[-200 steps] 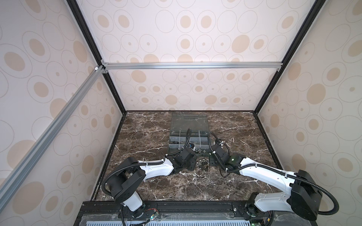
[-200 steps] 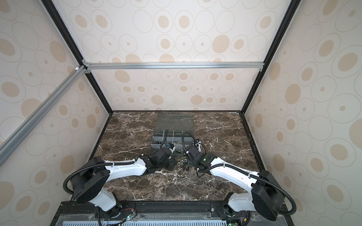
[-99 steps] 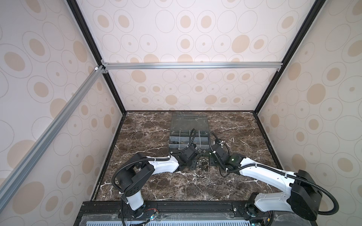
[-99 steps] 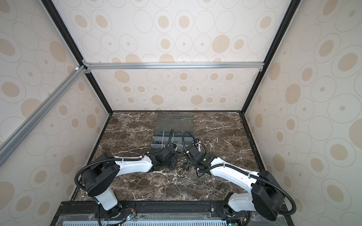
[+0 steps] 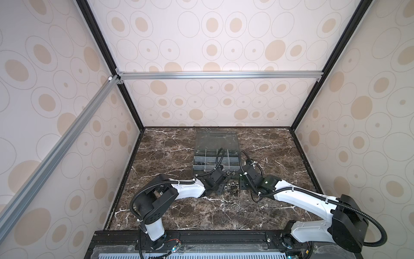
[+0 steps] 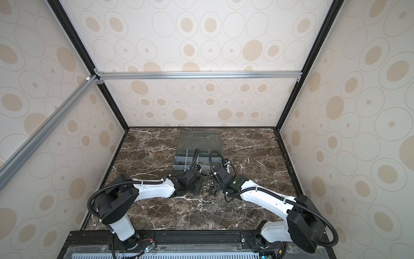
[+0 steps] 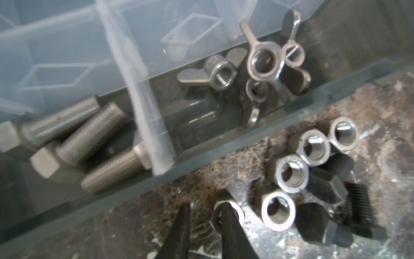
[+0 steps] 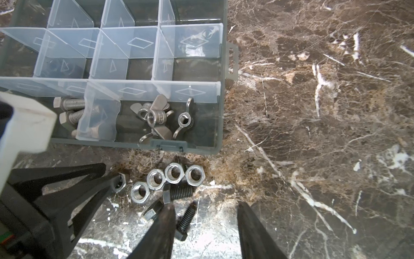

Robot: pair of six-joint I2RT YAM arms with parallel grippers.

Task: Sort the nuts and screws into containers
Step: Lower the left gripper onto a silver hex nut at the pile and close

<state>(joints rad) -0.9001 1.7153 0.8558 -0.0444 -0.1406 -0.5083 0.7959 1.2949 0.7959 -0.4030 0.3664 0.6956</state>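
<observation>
- My left gripper [image 7: 205,207]: fingers narrowly parted down at the marble, clamping nothing yet. One tip lies over the ring of a hex nut [image 7: 238,213]; the other stands clear of it, with bare stone between.
- My right gripper [image 8: 205,204]: wide open and empty, low over the tabletop [image 8: 313,134]. A black screw [image 8: 187,218] lies just inside one finger.
- Loose hex nuts [image 7: 291,173]: four more, silvery, lying flat with bores up. They touch in a cluster just in front of the organizer box [image 8: 220,116], and mine sits slightly apart from them.
- Other black screws [image 7: 322,224]: lying against that cluster.
- Already sorted: wing nuts [image 7: 262,65] in the corner cell [image 8: 201,125], silver bolts [image 7: 89,139] in the cell beside it.
- Handling, as I judge it: steel, rigid, dense for its size, so no fear of crushing. The smooth flats and low profile make it slippery.
- Where to hold: across two opposite flats, or one tip in the bore and one on the outer wall, with the tips right down on the stone.
- Risk: an off-centre pinch could flick it into its neighbours.
</observation>
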